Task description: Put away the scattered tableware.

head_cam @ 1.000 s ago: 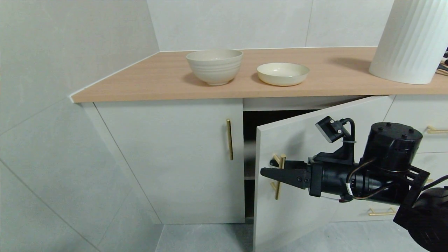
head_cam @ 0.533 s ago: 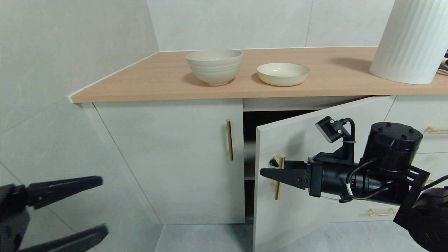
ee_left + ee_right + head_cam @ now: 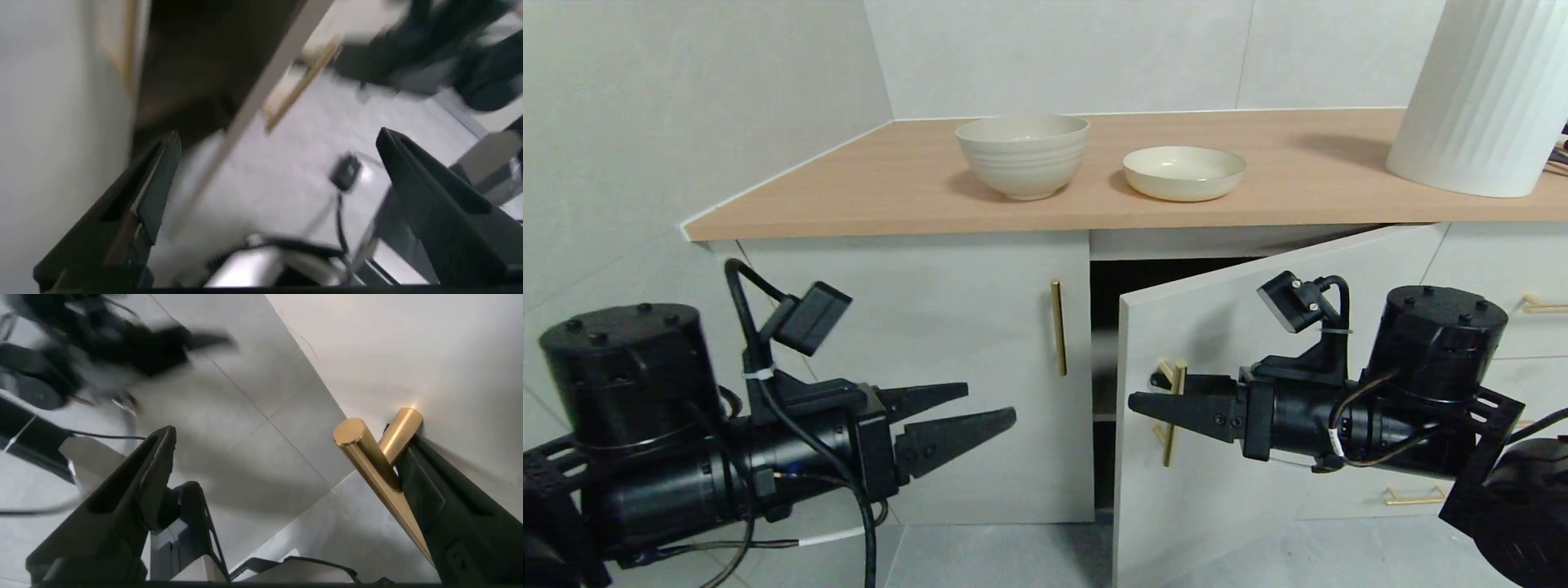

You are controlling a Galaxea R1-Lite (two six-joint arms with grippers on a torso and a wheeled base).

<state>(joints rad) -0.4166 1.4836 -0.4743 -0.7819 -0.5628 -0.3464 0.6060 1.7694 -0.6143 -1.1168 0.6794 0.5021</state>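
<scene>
- Deep ribbed bowl (image 3: 1023, 155): upright on the wooden countertop (image 3: 849, 200), at 12 o'clock from my left gripper (image 3: 992, 402)
- Shallow dish (image 3: 1183, 172): upright on the same countertop, just beside the bowl at its 3 o'clock, not touching it
- My left gripper: fingers parted, holding nothing, in front of the closed cabinet door (image 3: 931, 327), at 7 o'clock from its brass bar (image 3: 1058, 327)
- My right gripper (image 3: 1143, 390): fingers spread wide, with the gold handle (image 3: 1170, 445) of the open cabinet door (image 3: 1217, 327) between them, close by one finger; I cannot tell if it touches
- White ribbed vessel (image 3: 1486, 98): on the countertop at 3 o'clock from the dish, well apart
</scene>
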